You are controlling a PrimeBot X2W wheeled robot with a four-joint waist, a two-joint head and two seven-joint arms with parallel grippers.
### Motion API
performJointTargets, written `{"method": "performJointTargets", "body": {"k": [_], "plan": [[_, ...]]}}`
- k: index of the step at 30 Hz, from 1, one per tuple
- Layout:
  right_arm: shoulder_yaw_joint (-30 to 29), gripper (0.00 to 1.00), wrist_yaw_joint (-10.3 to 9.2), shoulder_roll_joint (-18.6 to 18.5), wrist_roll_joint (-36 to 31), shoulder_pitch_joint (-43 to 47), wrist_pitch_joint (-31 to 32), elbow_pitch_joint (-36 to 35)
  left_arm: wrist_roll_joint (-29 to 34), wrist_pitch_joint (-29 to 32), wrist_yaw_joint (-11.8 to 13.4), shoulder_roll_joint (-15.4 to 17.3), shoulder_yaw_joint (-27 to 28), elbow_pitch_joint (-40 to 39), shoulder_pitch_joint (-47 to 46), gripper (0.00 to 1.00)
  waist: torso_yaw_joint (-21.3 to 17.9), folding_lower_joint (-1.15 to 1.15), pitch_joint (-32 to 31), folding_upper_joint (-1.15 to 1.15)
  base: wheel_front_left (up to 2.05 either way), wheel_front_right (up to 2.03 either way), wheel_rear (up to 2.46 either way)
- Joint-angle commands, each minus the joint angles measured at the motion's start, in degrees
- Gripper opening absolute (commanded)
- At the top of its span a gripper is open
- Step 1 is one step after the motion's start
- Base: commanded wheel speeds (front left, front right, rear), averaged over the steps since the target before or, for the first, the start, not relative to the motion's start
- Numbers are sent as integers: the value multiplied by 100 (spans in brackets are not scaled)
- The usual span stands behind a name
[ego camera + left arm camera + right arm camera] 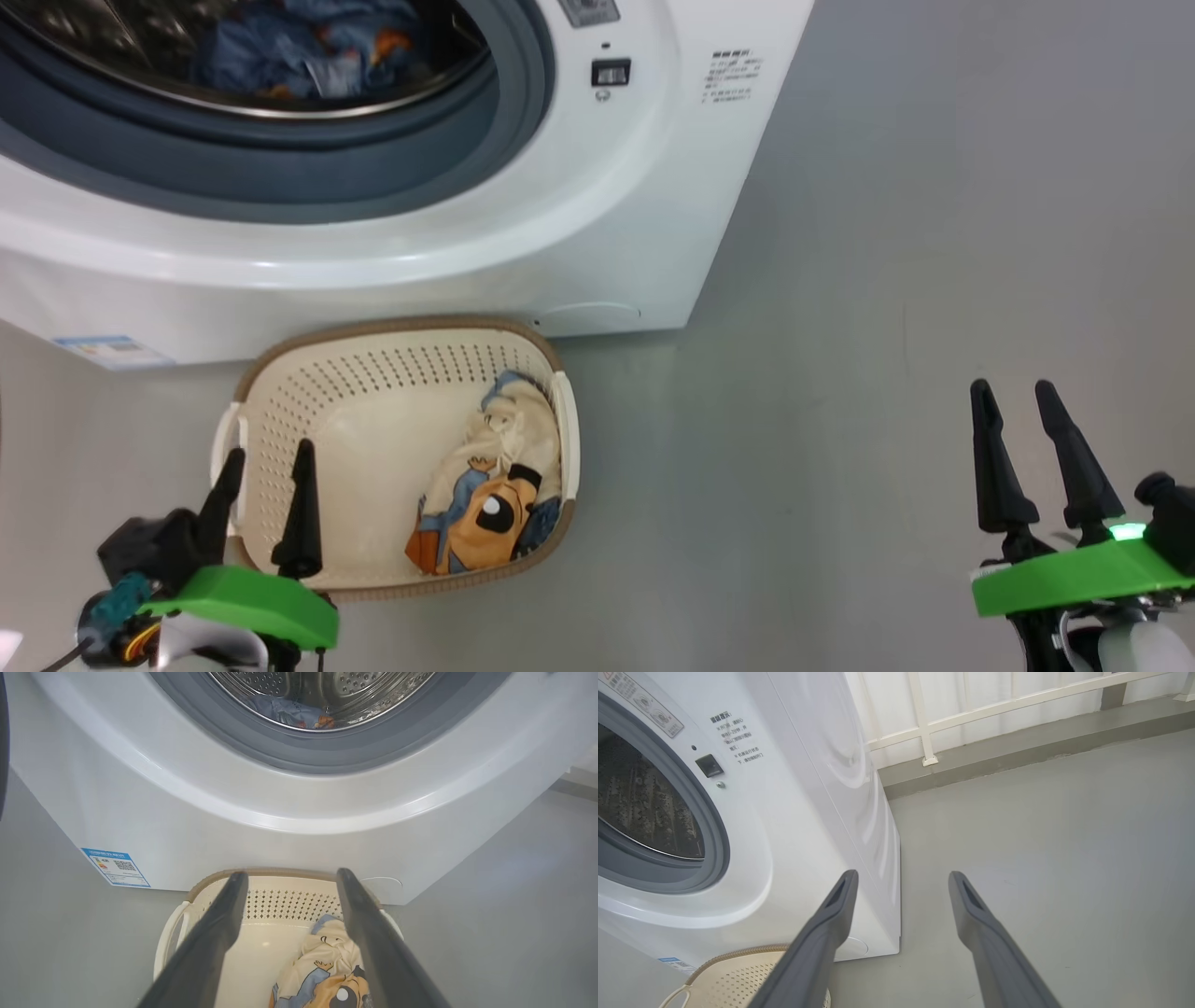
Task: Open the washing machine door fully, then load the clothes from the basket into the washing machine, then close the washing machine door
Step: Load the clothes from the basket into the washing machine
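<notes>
Cream-and-orange garment [490, 499] lies inside basket [392, 329], along its right wall, long axis near rim to far rim. Left gripper [268, 451] hovers over basket's near-left corner, fingers apart, empty; garment to its right. Right gripper [1011, 385], also spread and empty, well right of basket. Left gripper nearer.

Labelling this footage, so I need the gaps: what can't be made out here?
- Head view: the drum is cut off by the top edge, so its full load is unclear.
- Left wrist view: the garment in the basket is partly behind the left gripper's finger.
- The blue label: print too small.
</notes>
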Motion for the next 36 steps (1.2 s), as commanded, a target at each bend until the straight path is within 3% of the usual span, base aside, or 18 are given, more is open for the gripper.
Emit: {"method": "performJointTargets", "body": {"k": [1,8,20,26,36], "plan": [[165,100,9,-7,-37,-143,-27,-154,-51,-36,-9,187,95,11,-199,100,-8,0,282,0,0,0,0],[213,100,9,77,-64,-385,-27,-182,-254,-36,-9,255,-298,552,-584,100,-23,0,683,0,0,0,0],[229,100,9,220,-137,-897,-27,-297,-950,-36,-9,481,-1731,2022,-1936,100,-110,0,1747,0,0,0,0],[324,100,9,280,-146,-1127,-27,-343,-1585,-36,-9,596,-2761,2567,-2467,100,-260,0,2093,0,0,0,0],[385,100,9,350,-174,-1306,-27,-416,-2696,-36,-9,978,-4646,2809,-3199,100,-507,0,2550,0,0,0,0]]}}
